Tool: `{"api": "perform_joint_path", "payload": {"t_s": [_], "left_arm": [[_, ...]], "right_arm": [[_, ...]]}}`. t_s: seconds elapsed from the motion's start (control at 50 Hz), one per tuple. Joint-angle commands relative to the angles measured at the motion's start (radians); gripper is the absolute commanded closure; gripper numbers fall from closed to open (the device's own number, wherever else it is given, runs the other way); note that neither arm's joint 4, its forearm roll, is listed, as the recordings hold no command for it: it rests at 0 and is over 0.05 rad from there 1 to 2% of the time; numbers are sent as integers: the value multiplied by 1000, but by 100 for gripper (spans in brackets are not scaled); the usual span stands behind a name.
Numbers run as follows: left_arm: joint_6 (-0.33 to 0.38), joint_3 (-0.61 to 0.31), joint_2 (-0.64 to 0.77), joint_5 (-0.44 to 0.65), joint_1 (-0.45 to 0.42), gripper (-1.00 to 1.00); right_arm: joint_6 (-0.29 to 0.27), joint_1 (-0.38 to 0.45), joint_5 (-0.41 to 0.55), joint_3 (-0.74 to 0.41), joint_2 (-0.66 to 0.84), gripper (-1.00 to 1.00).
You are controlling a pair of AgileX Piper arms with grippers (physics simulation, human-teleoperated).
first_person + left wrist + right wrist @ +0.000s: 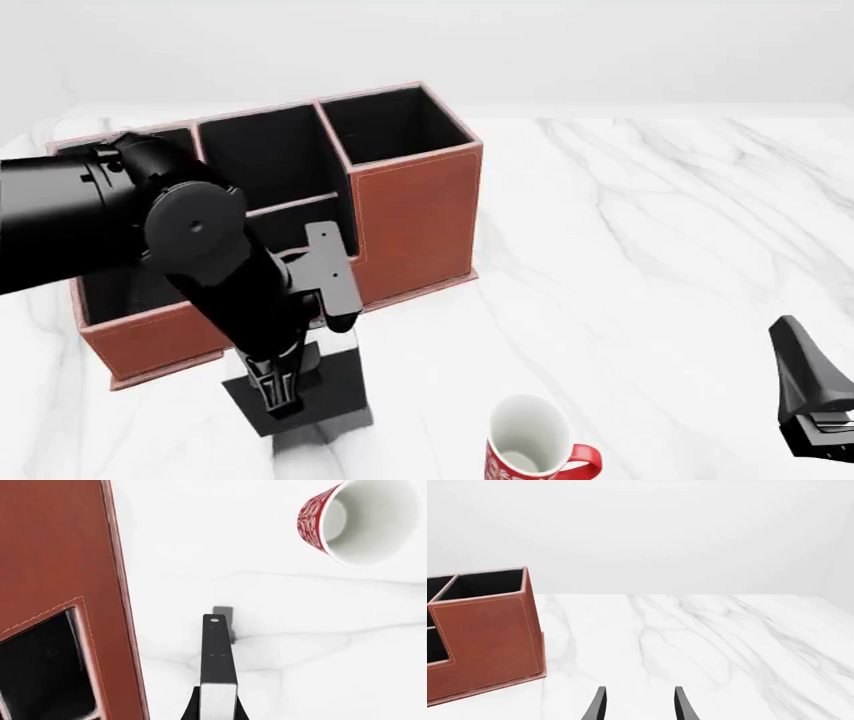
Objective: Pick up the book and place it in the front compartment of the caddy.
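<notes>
The black book (331, 385) with a white page edge hangs from my left gripper (280, 388), which is shut on it. It hangs just above the table, in front of the front wall of the reddish-brown caddy (414, 220). In the left wrist view the book (218, 652) shows edge-on between the fingers of the gripper (217, 700), with the caddy (60, 555) beside it. My left arm hides much of the caddy's low front compartment. My right gripper (814, 400) is open and empty at the near right, far from the book; its fingers (599, 705) stand apart.
A red-and-white mug (534, 450) stands upright on the white marble table near the front edge, right of the book; it also shows in the left wrist view (360, 520). The caddy's tall back compartments (487, 640) stand behind the low one.
</notes>
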Motion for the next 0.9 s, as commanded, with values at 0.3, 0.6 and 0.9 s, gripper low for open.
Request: {"api": "perform_joint_path", "payload": {"t_s": [0.3, 0.6, 0.9], "left_arm": [[191, -239, -53, 199, 167, 100], [391, -247, -154, 199, 326, 100], [483, -343, -184, 199, 411, 100]], "right_arm": [[1, 0, -3, 0, 3, -100], [1, 0, -5, 0, 5, -100], [1, 0, -6, 0, 6, -100]]}}
